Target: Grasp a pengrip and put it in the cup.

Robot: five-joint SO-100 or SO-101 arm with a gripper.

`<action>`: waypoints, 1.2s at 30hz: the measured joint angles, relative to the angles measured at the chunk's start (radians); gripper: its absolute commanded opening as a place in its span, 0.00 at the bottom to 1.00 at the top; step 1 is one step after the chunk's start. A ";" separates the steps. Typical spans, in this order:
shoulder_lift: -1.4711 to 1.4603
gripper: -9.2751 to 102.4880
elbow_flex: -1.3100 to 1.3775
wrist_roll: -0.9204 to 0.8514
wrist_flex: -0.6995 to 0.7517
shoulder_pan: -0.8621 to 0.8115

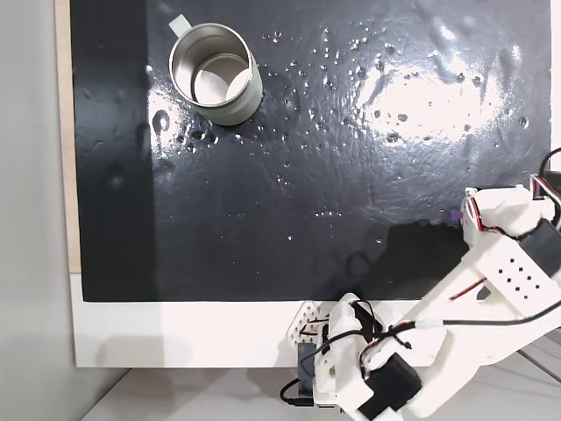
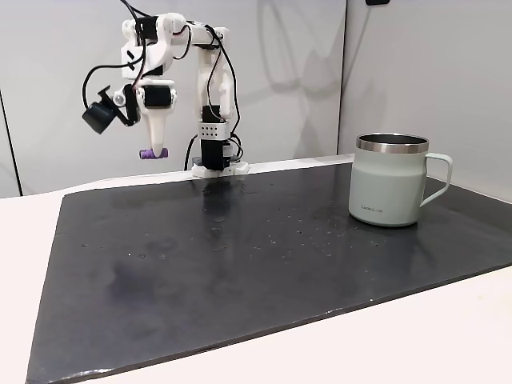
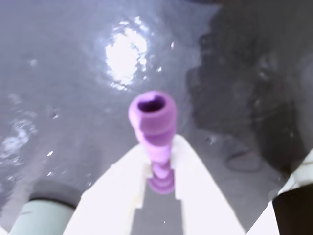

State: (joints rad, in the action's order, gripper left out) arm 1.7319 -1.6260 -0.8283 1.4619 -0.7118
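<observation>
Fingers (image 2: 152, 150) of the white arm, at the left in a fixed view, pinch one small purple ribbed pengrip (image 2: 151, 152), lifted well above the black worktop (image 2: 240, 256). Grasping looks done; carrying and dropping remain. One pale green steel cup (image 2: 390, 186) with a side handle stands far right, well apart, seemingly empty

Bright light from above makes white glare on the black mat (image 1: 263, 175) in a fixed view, and the arm's shadow falls dark beside it. The wrist view is soft and blurry, with one shiny spot. The side fixed view is sharp and evenly lit.
</observation>
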 measured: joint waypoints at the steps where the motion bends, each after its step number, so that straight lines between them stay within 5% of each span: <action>1: 0.014 0.08 0.026 0.006 0.026 0.003; 9: 0.072 0.08 0.276 0.060 0.216 0.049; 20: 0.210 0.08 0.321 0.187 0.221 0.222; 36: 0.103 0.08 0.500 0.624 0.221 0.630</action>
State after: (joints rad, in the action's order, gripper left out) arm 1.8346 -1.1259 -0.2040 1.6828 -0.0813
